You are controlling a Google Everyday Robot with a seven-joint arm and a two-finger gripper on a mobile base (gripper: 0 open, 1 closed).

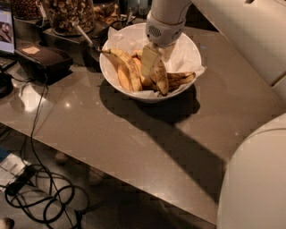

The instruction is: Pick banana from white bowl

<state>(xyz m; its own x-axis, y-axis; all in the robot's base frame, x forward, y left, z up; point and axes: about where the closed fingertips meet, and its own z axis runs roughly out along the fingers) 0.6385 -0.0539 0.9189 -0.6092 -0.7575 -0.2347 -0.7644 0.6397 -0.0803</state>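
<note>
The white bowl (pixel 190 53), lined with crinkled white paper, stands on the grey-brown table at the upper middle. Several bananas lie in it. The banana (pixel 128 68), curved and mostly yellow with a thin dark stem tip, lies at the bowl's left side. A browner banana (pixel 179 79) lies at the right. My gripper (pixel 155 68) comes down from the top on a white wrist (pixel 163 27) and reaches into the middle of the bowl, among the bananas, just right of the yellow one.
Glass jars of nuts (pixel 67 13) and a spoon stand behind the bowl at the left. A black box (pixel 42 58) sits at the table's left. Cables (pixel 40 197) lie on the floor below the table's front edge. My white body (pixel 254 179) fills the right.
</note>
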